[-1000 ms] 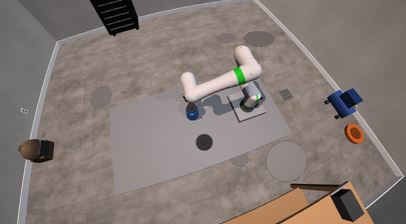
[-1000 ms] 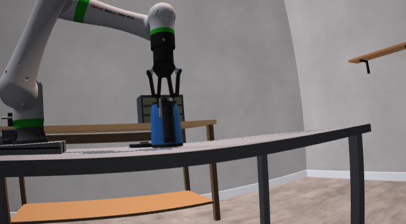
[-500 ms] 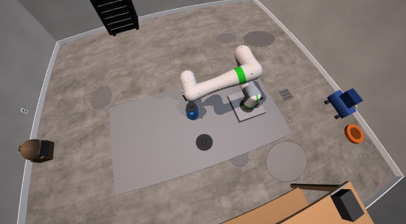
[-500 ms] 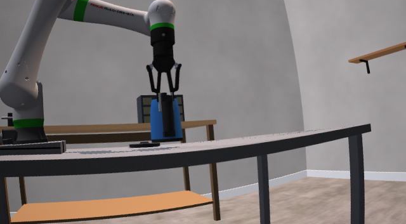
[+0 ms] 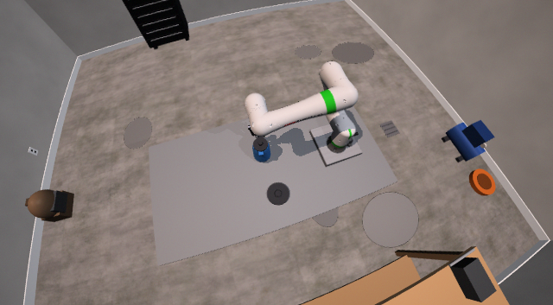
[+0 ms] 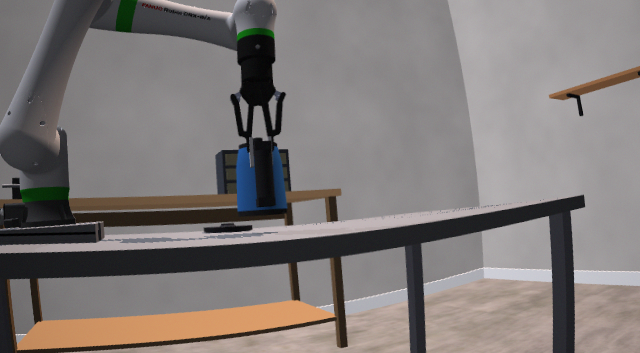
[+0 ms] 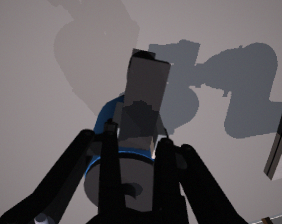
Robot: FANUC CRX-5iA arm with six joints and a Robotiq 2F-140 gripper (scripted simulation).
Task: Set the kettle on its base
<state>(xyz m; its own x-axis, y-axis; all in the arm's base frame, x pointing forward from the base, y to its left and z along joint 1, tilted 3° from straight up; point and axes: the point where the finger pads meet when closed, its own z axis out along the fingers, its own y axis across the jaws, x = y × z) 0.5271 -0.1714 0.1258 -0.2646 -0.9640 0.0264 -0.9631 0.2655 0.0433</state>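
Note:
The blue kettle (image 6: 261, 178) with a black handle hangs upright, lifted a little above the grey table. My gripper (image 6: 258, 139) comes straight down on its top and is shut on the kettle. From above, the kettle (image 5: 261, 150) shows under the arm's wrist. The round black base (image 5: 277, 193) with its centre stud lies flat on the table, apart from the kettle and nearer the front edge; it shows as a low dark disc (image 6: 227, 227) in the side view. In the wrist view the kettle's handle (image 7: 144, 99) and blue body (image 7: 108, 116) sit between my fingers.
The arm's mounting plate (image 5: 336, 146) sits on the table's right part. A wooden table (image 6: 165, 200) with a drawer box stands behind. A wall shelf (image 6: 595, 84) hangs at the right. Floor items such as a blue chair (image 5: 468, 138) and an orange bowl (image 5: 482, 181) are far off.

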